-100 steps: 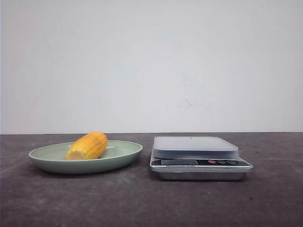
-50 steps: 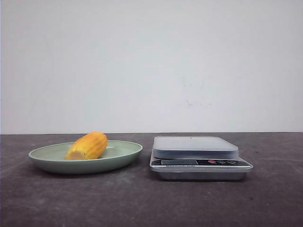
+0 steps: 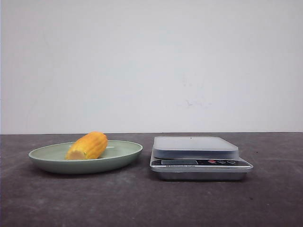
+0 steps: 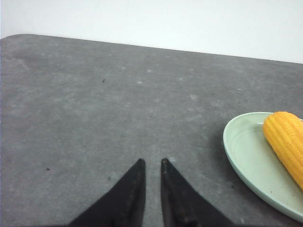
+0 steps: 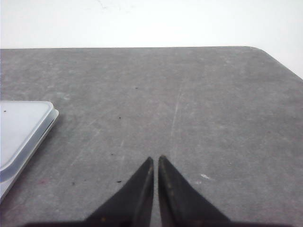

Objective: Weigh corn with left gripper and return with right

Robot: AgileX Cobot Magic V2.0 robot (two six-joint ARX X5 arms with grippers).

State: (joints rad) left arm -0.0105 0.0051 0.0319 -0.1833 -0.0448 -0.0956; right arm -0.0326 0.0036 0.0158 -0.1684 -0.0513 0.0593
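- The table (image 3: pixel 142 203) is a dark grey, matte, faintly scuffed slab, and its far edge meets a white wall.
- 2 things lie directly on it: a green plate (image 3: pixel 120 153) and a scale (image 3: pixel 199 163), just beside each other but apart.
- The plate (image 4: pixel 246 156) sits off to one side of the left claw (image 4: pixel 151 163), ahead of its tips, with bare table between.
- The scale (image 5: pixel 23 127) sits off to one side of the right claw (image 5: pixel 155 158), with bare table between.
- Below both claws the surface shows only pale flecks and fine scratches.
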